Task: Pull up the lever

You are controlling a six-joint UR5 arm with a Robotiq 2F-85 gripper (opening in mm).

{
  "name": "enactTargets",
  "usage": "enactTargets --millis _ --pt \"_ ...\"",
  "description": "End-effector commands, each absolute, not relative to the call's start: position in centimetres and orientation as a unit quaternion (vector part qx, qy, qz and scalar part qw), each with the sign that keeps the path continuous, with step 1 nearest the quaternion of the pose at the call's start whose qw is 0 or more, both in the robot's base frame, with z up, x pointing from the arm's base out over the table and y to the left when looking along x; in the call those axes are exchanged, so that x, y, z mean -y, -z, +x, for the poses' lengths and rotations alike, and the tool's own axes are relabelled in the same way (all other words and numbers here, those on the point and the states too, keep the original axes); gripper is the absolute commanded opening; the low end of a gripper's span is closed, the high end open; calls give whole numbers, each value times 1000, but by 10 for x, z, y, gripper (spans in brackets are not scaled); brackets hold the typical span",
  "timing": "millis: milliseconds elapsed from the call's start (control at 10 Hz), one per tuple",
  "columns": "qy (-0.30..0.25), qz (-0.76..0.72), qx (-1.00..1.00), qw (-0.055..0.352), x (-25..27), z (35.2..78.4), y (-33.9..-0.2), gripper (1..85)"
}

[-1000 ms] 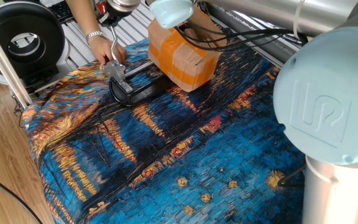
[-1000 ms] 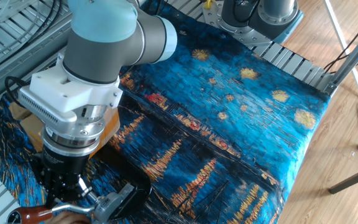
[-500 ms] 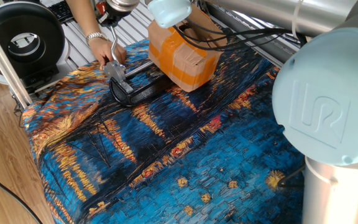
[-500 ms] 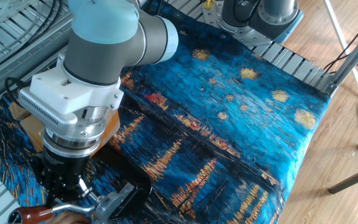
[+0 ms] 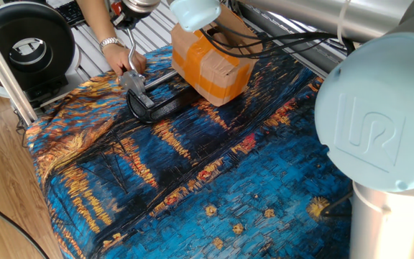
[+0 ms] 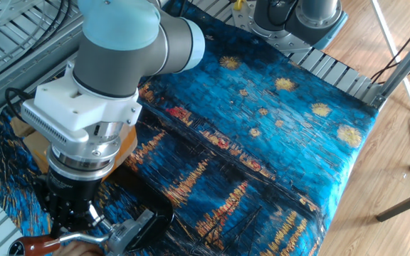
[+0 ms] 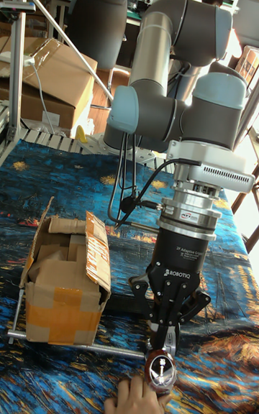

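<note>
The lever (image 5: 131,52) stands at the cloth's far edge, around 11 o'clock in one fixed view: a thin silver rod rising from a silver bracket (image 5: 133,80) on a black curved base (image 5: 149,108). In the other fixed view it sits at 7 o'clock, its red-brown knob (image 6: 30,245) low at the frame's edge. The gripper (image 7: 169,338) points down at a slant over the lever from a tilted wrist, its fingers (image 7: 160,328) narrowed around the rod just above the knob, apparently gripping it. A person's hand (image 5: 124,61) rests at the bracket. The tall fixed view alone shows the jaws from the front, with the knob end-on and fingertips close together above it in the picture. Just at 3 o'clock of the lever in one fixed view stands an orange-taped cardboard box (image 5: 210,61) on the blue painted cloth (image 5: 228,180).
</note>
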State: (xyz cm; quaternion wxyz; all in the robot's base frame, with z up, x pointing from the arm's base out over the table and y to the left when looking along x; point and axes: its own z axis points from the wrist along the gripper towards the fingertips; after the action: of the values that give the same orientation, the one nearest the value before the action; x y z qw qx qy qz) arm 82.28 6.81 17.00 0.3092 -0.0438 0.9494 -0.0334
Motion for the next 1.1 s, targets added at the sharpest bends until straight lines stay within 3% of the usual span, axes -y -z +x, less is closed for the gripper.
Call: enactTargets --millis 0,1000 --pt "25 -33 -949 312 -69 825 -170 110" --pt "29 -33 -952 303 -65 820 -169 107"
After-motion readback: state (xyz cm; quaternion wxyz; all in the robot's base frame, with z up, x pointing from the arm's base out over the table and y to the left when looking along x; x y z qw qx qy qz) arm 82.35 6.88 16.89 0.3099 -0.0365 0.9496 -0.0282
